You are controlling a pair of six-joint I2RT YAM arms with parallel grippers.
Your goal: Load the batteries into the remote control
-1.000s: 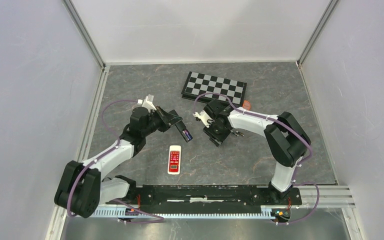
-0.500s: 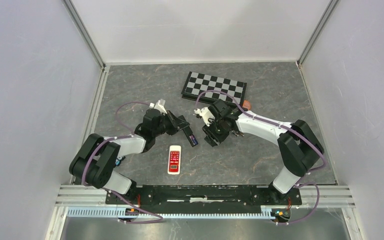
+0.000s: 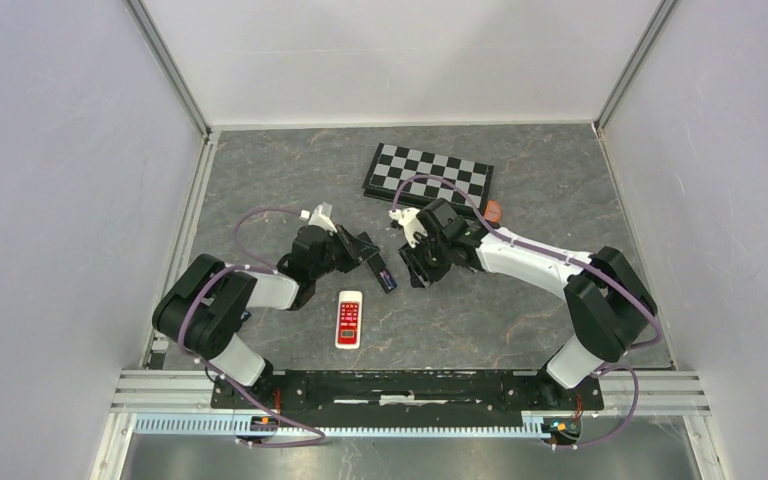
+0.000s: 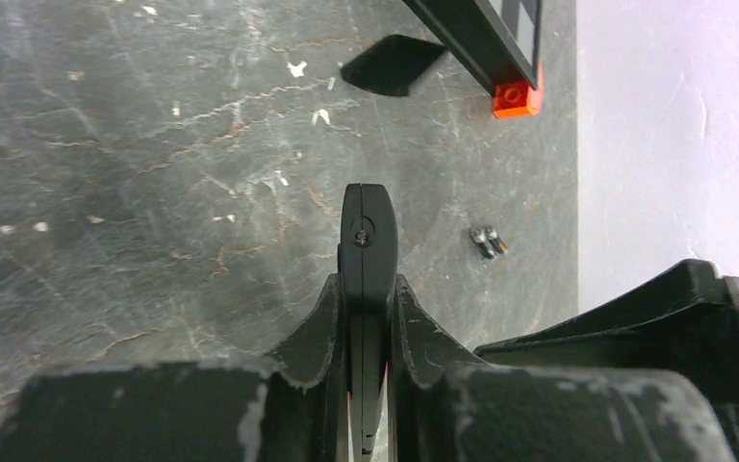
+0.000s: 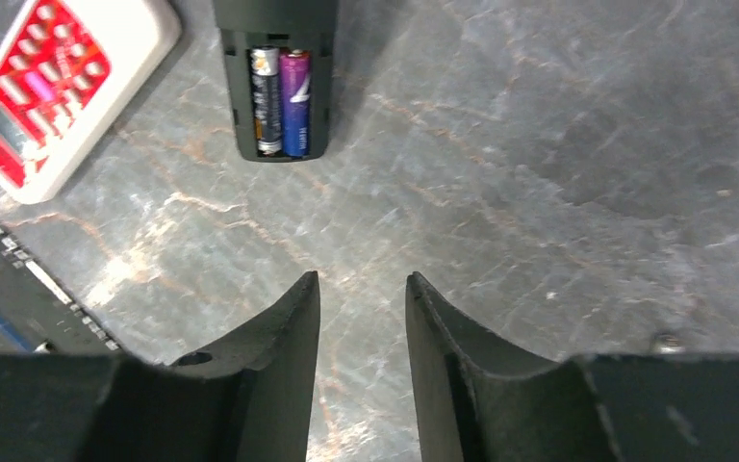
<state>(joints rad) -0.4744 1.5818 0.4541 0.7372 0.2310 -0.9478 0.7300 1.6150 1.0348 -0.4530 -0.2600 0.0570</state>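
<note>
Arms have drawn together, black remote [image 4: 367, 231] now just left of the right pincer [image 5: 361, 289].
Two batteries [image 5: 281, 101] lie in its open back; left pincer [image 4: 366, 294] clenched on it, right released and empty; loading looks done.

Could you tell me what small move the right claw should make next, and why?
Probably ease the open, empty right claw forward to press on the two batteries. Both lie side by side in the open compartment of the black remote held by the left claw, so only seating seems to remain.
</note>
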